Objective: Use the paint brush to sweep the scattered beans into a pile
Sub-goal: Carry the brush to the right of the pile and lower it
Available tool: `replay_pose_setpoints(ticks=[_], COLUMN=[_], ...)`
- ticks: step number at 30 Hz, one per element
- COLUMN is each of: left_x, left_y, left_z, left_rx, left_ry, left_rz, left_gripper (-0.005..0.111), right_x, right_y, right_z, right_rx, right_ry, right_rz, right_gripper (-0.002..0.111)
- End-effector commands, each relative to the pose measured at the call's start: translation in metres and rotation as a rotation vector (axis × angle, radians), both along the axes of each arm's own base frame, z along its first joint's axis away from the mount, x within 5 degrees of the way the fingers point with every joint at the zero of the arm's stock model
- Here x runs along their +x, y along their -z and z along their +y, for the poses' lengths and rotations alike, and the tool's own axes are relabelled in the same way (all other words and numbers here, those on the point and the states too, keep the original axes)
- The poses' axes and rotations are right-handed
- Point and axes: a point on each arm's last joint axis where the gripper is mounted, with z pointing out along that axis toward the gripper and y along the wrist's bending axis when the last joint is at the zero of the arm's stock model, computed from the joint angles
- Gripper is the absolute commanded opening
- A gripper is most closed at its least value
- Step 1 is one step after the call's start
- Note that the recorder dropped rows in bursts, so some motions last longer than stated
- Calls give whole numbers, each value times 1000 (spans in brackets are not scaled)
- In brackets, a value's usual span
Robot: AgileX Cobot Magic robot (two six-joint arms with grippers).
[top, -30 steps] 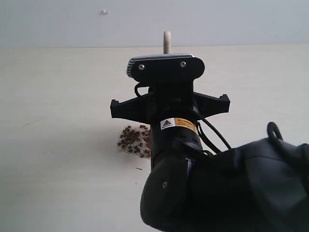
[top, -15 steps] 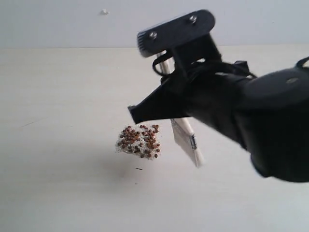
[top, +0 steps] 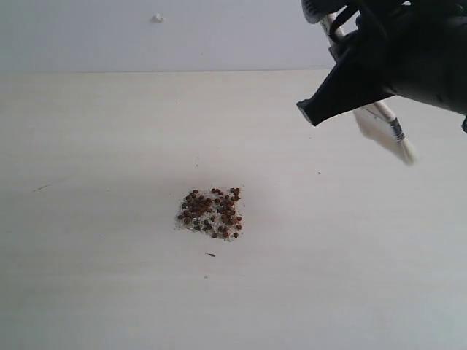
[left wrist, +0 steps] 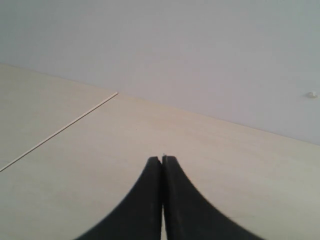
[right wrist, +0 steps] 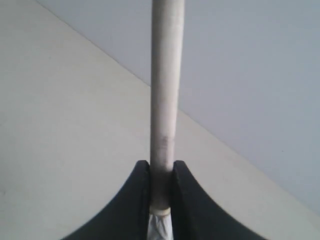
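We see the beans [top: 219,208] gathered into one compact pile [top: 210,214] on the worktop [top: 87,146], no strays visible; sweeping looks done. Beyond, our right hand [right wrist: 161,172] grips the paint brush [top: 376,124] aloft; left hand [left wrist: 162,161] pinched together, empty.

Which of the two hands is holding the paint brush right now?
The right hand, clamped on the pale handle of the paint brush. The left hand is shut too, but with nothing between its tips.
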Motion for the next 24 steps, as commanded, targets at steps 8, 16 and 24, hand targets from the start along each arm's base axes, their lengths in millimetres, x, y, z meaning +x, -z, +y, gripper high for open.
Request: replay_pose_setpoints(ticks=[8,16,24], left_x=[0,0,0], left_y=[0,0,0], left_z=[0,0,0], left_rx=[0,0,0], left_ry=[-5,-5,-5], left_rz=[-5,-5,-5], left_gripper=[0,0,0], right_x=[47,74,62], right_y=[16,28,46], right_z=[-39,-75,-48], right_rx=[-386,-621,-233], right_ry=[-21,-9,-273], right_rz=[-114,-139,76], right_gripper=[0,0,0])
